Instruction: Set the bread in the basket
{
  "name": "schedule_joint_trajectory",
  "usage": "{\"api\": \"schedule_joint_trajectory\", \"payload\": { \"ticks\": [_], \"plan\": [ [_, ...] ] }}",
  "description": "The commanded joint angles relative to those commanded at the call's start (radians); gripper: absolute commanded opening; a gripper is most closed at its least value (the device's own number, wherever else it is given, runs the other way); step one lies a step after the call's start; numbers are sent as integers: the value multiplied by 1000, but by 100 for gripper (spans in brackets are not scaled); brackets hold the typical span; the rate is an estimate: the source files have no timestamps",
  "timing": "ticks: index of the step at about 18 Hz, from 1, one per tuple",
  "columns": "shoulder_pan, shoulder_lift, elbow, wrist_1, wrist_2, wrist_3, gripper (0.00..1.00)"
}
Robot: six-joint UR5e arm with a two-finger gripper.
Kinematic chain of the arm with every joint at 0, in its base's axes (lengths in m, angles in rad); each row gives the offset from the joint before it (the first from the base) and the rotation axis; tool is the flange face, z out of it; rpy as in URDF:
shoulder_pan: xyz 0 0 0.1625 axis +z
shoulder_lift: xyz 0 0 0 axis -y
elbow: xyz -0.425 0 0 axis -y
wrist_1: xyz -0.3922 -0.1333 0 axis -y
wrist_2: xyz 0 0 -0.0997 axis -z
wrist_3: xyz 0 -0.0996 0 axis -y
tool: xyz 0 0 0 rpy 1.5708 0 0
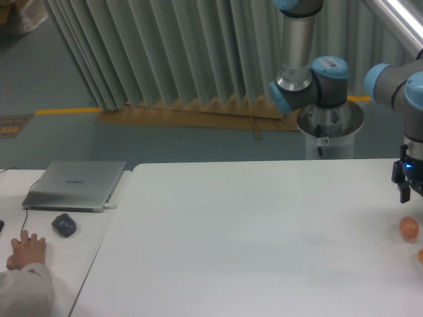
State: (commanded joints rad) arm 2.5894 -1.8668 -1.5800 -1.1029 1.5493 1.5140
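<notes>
I see the bread [420,255] only as a small golden-orange sliver at the right edge of the frame, low on the white desk [264,238]. Most of it is cut off. I see no basket in my view.

White table [264,231], golden-orange bread [420,255], orange-brown ball [409,228], silver laptop [76,185]

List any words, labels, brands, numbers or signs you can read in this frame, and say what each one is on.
None can be read.
Laptop lid: a small mark at its centre, too blurred to read.
Robot base pedestal: a small red-and-white sticker, too small to read.
Nothing legible on the table, the egg-shaped ball or the claw.
</notes>
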Motion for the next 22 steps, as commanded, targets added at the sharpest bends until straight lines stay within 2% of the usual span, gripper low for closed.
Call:
{"api": "schedule_joint_trajectory", "payload": {
  "ticks": [12,16,19,22],
  "plan": [
    [6,-84,55,2,2,0,100],
    [6,-100,63,37,2,-2,100],
    [11,-132,86,49,70,-17,100],
    [17,-158,106,51,75,-18,100]
  ]
}}
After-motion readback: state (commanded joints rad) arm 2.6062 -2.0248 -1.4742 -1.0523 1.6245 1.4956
